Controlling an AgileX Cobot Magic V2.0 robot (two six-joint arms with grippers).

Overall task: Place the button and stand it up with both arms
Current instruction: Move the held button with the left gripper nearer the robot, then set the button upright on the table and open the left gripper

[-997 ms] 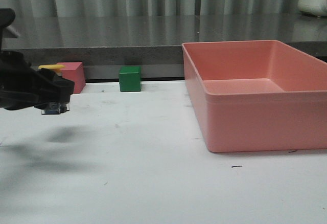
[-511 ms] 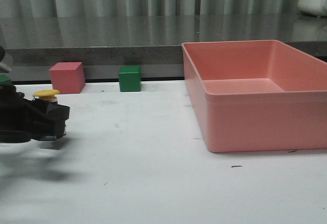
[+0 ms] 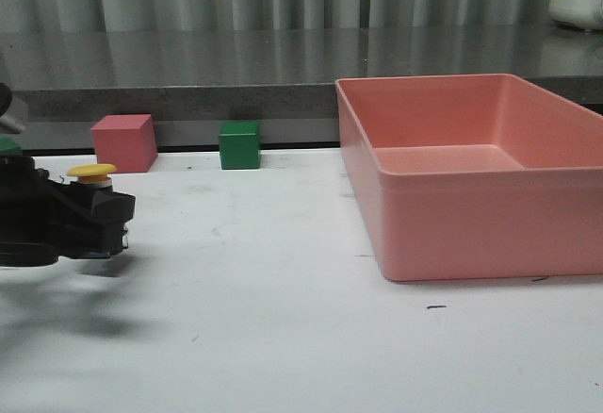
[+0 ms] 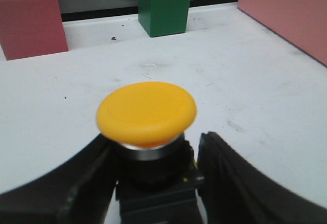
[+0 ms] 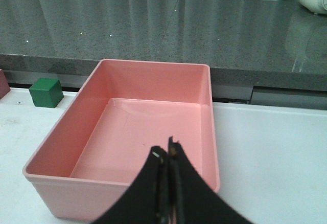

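Observation:
The button (image 3: 91, 172) stands upright at the far left of the white table (image 3: 283, 338), its yellow cap on top. In the left wrist view the button (image 4: 146, 112) shows a yellow cap, a pale collar and a black body. My left gripper (image 4: 156, 141) is shut on the black body, with one finger (image 4: 66, 188) on each side. From the front, the left gripper (image 3: 99, 222) sits low, at table level. My right gripper (image 5: 166, 153) is shut on nothing and hangs above the pink bin (image 5: 122, 132). It is out of the front view.
A pink cube (image 3: 123, 142) and a green cube (image 3: 239, 144) stand at the table's back edge, behind the button. The large pink bin (image 3: 471, 215) fills the right half of the table. A grey counter (image 3: 283, 64) runs behind.
My left gripper came down with the button from a raised position to table level, then shifted slightly right. The cubes and bin have not moved.

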